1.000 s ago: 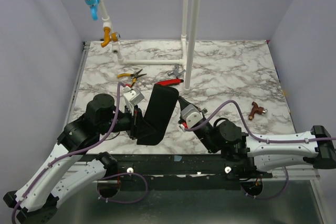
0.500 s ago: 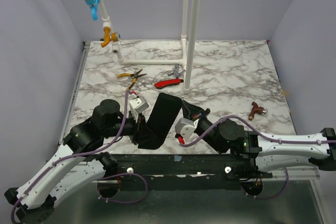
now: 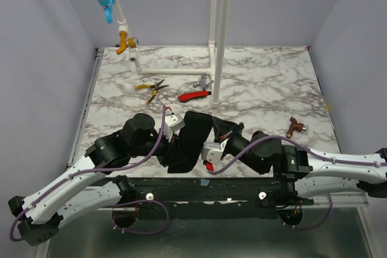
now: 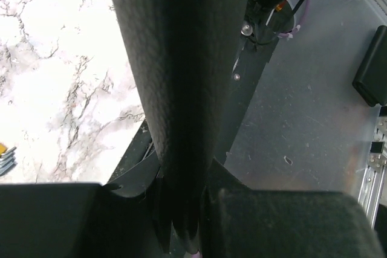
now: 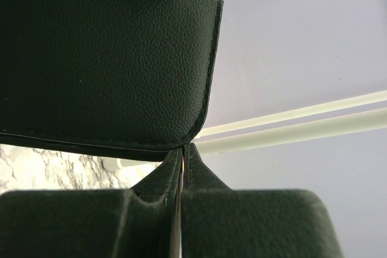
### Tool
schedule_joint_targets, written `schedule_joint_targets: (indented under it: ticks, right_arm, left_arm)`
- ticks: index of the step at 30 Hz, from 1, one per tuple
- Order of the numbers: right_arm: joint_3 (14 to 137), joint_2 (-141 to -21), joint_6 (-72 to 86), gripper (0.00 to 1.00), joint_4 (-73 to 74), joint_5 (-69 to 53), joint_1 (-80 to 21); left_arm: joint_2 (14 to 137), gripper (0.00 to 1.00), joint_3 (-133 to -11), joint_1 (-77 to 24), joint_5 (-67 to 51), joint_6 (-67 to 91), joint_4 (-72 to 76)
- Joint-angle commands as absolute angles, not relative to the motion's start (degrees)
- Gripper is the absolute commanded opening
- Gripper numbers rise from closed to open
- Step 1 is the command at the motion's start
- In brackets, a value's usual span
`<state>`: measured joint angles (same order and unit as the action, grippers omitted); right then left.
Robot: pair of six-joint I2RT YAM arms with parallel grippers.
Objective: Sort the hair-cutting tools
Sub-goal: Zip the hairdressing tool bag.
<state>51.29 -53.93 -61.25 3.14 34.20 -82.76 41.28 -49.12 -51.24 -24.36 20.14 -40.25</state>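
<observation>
A black leather pouch [image 3: 192,139] hangs between both grippers over the table's near edge. My left gripper [image 3: 171,148] is shut on its lower left part; in the left wrist view the pouch [image 4: 181,58] runs down between the fingers [image 4: 187,225]. My right gripper [image 3: 221,130] is shut on a thin flap at the pouch's right edge; that view shows the pouch [image 5: 103,58] just above the closed gripper [image 5: 181,209]. No comb or dark stick shows. A small silver-grey item [image 3: 203,81] lies by the pole, too small to identify.
Yellow-handled pliers [image 3: 152,87] and a red-handled tool [image 3: 194,95] lie mid-table behind the pouch. A brown item [image 3: 295,127] lies at the right. White pipes [image 3: 219,34] rise at the back, with a blue and orange valve [image 3: 126,43] at the back left.
Both arms have moved with the pouch in their grip. The left wrist has shifted right and the right wrist has swung down. The pouch now sits lower and more to the right.
</observation>
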Motion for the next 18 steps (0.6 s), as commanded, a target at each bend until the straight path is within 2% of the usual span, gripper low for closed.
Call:
schedule_joint_targets:
  ticks: [1, 7, 18]
  right_arm:
    - [58.1, -52.2, -65.1, 0.01, 2.8, 31.7, -82.4]
    - [60.8, -50.2, -60.2, 0.0, 11.3, 29.0, -82.4]
    - [51.2, -44.1, -43.9, 0.01, 1.7, 23.4, -82.4]
  left_arm:
    - [44.7, 0.0, -49.8, -53.1, -22.9, 20.3, -49.2]
    - [44.4, 0.0, -53.1, -53.3, -22.3, 19.1, -47.3]
    - [37.8, 0.0, -47.4, -53.2, -29.4, 22.8, -24.6]
